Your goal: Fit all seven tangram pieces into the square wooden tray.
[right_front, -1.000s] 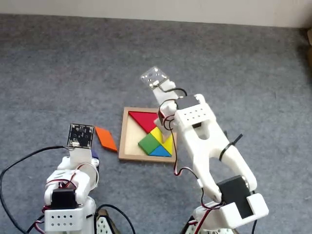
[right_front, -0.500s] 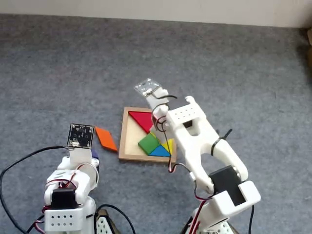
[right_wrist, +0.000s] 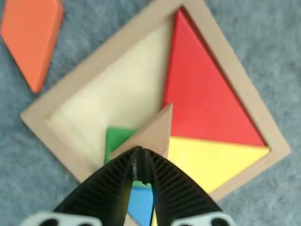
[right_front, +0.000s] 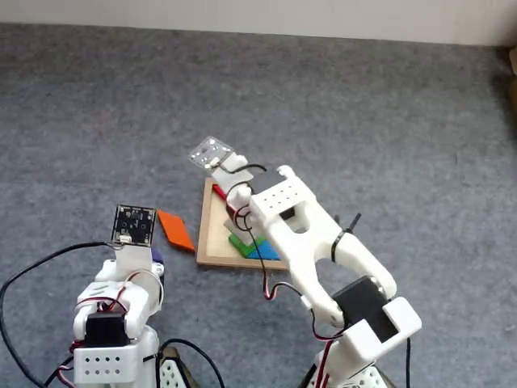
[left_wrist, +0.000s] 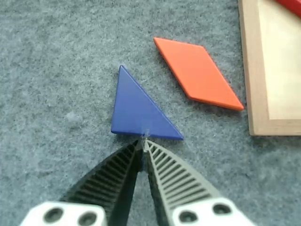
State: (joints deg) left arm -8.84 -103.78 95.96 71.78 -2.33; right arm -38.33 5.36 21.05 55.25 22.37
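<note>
With red piece (right_wrist: 207, 99), yellow piece (right_wrist: 211, 157), green piece (right_wrist: 115, 139) and light blue piece (right_wrist: 141, 200) seated in the tray (right_front: 201, 234), whose nine o'clock half is bare, the right gripper (right_wrist: 139, 157) pinches a tan triangle (right_wrist: 153, 134) above it, while the orange parallelogram (left_wrist: 197, 80) and dark blue triangle (left_wrist: 136, 110) lie on the carpet (right_front: 363, 105) at the tray's nine o'clock, by the left gripper's (left_wrist: 142, 141) pressed-together tips
</note>
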